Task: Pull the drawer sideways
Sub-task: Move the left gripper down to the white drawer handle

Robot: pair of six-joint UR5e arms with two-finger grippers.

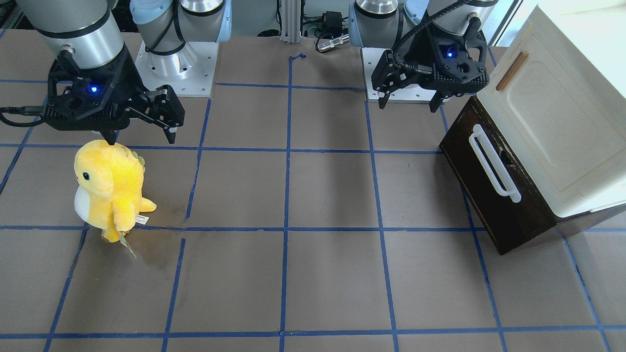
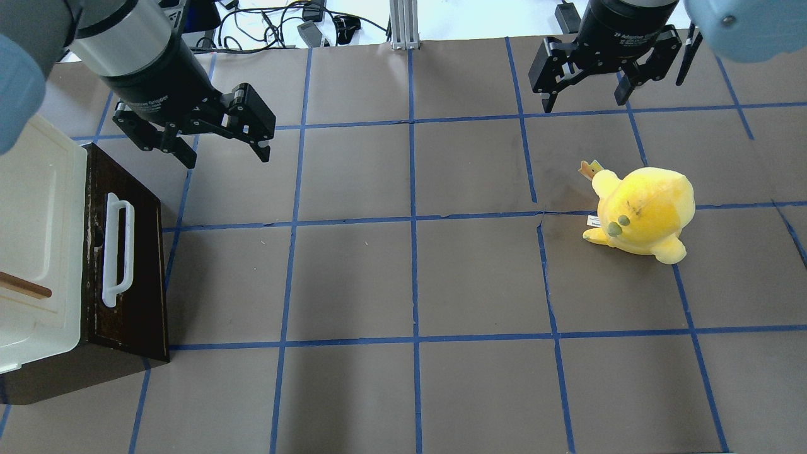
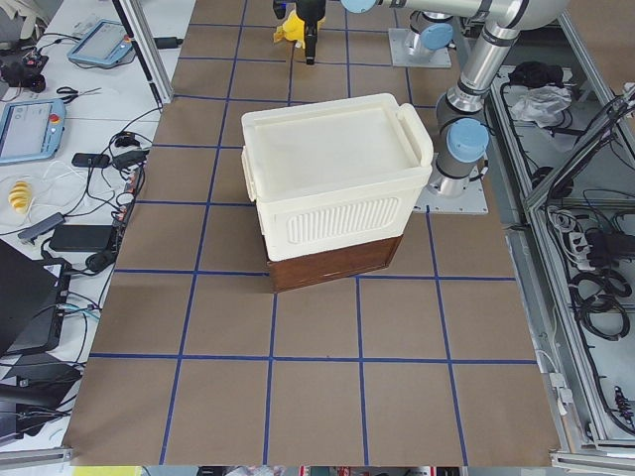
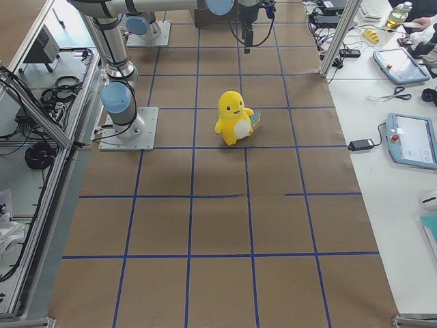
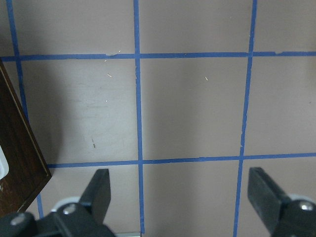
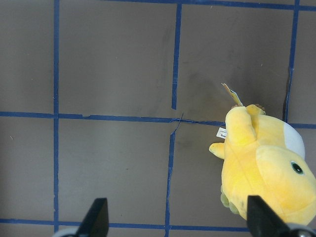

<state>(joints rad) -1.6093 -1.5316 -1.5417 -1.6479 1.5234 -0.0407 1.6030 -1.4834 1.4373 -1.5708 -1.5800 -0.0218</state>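
Note:
The drawer [image 1: 489, 195] has a dark brown front and a long white bar handle [image 1: 494, 164]. It sits shut at the bottom of a cream cabinet [image 1: 552, 117], and its inside is hidden. In the overhead view the drawer [image 2: 142, 271] is at the far left. My left gripper [image 1: 408, 106] is open and empty, hovering beside the drawer's robot-side end, clear of the handle. It also shows in the overhead view [image 2: 227, 159] and in the left wrist view [image 5: 180, 197], where a corner of the drawer front [image 5: 19, 158] shows at the left. My right gripper [image 2: 584, 104] is open and empty, far from the drawer.
A yellow plush toy [image 1: 110, 186] stands on the table just in front of my right gripper [image 1: 142, 140]. It also shows in the right wrist view [image 6: 266, 168]. The cabinet's cream door has a small brown wooden handle [image 1: 511, 71]. Blue tape lines grid the brown table [image 2: 410, 277].

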